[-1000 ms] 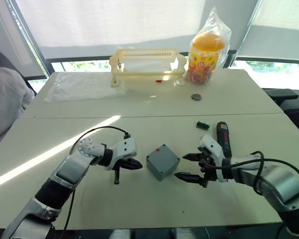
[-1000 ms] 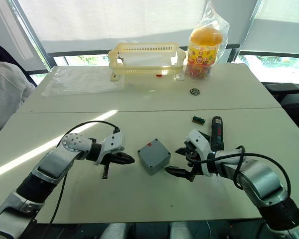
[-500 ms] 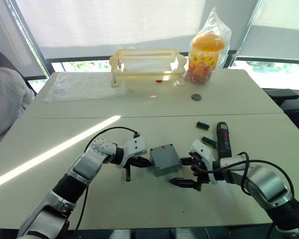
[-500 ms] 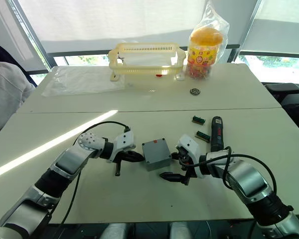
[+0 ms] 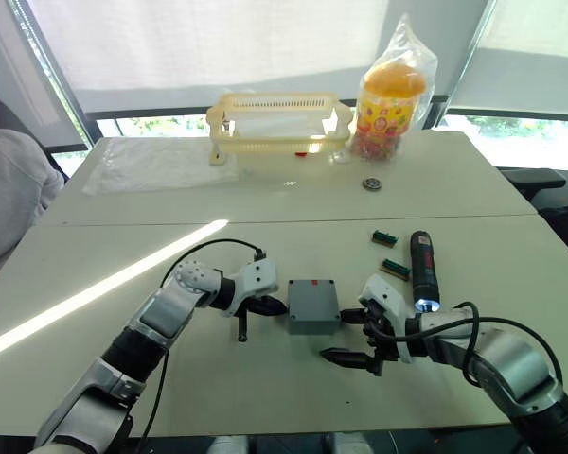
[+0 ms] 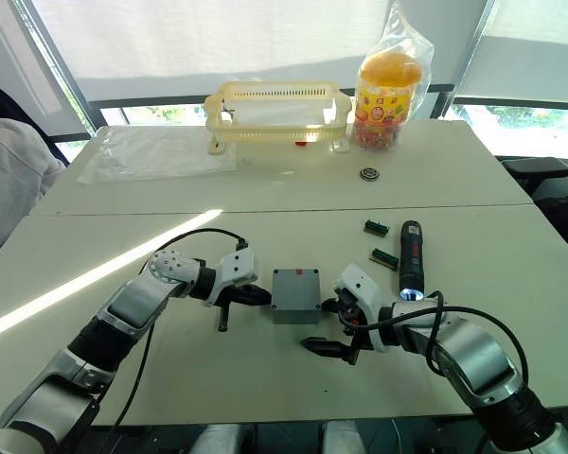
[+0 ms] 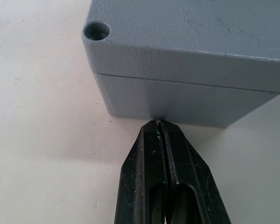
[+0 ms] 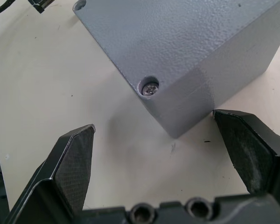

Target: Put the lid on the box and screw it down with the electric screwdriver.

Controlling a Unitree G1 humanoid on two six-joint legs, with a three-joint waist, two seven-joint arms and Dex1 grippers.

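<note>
Left gripper [image 7: 159, 125]: pressed together, touching box [image 5: 313, 303].
Right gripper [image 8: 165, 149]: spread wide, empty.
Risk: nudging could skew lid [image 8: 177, 37], misaligning screws.

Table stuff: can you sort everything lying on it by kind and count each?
Grey box with its lid on: 1
Electric screwdriver: 1
Small green parts: 2
Yellow basket: 1
Bagged snack jar: 1
Clear plastic bag: 1
Small round metal piece: 1
Total: 8
</note>
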